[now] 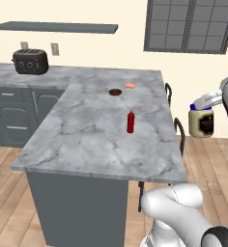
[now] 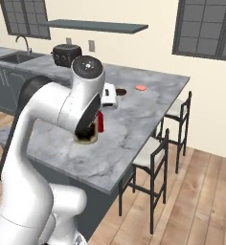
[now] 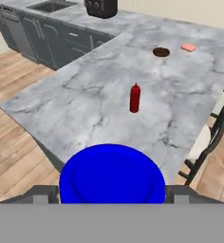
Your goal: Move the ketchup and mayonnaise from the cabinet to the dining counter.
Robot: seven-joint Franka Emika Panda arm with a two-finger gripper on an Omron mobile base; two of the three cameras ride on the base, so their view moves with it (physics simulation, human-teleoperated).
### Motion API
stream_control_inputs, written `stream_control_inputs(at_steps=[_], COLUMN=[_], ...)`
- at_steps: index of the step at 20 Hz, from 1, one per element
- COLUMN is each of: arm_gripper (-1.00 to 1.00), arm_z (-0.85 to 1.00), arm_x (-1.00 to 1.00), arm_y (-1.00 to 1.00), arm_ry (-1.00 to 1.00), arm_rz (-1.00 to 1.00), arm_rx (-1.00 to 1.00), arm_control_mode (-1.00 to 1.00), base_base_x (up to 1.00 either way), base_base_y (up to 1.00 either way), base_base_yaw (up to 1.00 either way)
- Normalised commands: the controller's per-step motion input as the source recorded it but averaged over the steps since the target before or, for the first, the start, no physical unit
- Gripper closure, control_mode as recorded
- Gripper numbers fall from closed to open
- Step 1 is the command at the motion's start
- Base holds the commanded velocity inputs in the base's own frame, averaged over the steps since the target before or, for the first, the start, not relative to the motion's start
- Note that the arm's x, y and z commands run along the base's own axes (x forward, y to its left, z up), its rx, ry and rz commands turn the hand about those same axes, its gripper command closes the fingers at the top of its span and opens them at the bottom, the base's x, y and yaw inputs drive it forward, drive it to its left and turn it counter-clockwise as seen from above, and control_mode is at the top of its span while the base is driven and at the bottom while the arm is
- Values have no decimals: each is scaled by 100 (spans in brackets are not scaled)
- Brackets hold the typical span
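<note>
Item: gripper. State: clamped on the mayonnaise jar, jaws spread wide at either side of its blue lid, the jar hanging below the hand. In the left base view the jar appears clear of the slab, off its stool-side edge; whether it is still short of the surface or partly over it cannot be told.

Item: ketchup bottle. One. Upright on the dining counter, ahead of the gripper and beyond the jar, well apart from it.

Progress, judged: ketchup delivered; mayonnaise in transit and not yet set down. Remaining: carry the jar over the marble, lower it, let go.

Count of other things:
- Toaster, one, dark, on the far worktop beyond the ketchup bottle.
- Brown round item, one, on the counter farther ahead than the bottle.
- Small pink item, one, just beside the brown one.
- Stools, two, black-framed, along the counter edge nearest the gripper.
- Sink, one, with tap, far off on the worktop.
</note>
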Motion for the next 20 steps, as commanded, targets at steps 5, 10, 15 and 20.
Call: stream_control_inputs(at_steps=[5,10,15,20], arm_gripper=[100,100,100,100], arm_z=[-62,-76,-61,-43], arm_x=[45,29,39,62], arm_y=[-65,-2,24,17], arm_ry=[-13,-12,-8,-12], arm_rz=[43,38,32,28], arm_rx=[5,4,5,2], arm_control_mode=[-100,-100,-100,-100], base_base_x=[0,0,0,0], base_base_y=[0,0,0,0], base_base_yaw=[0,0,0,0])
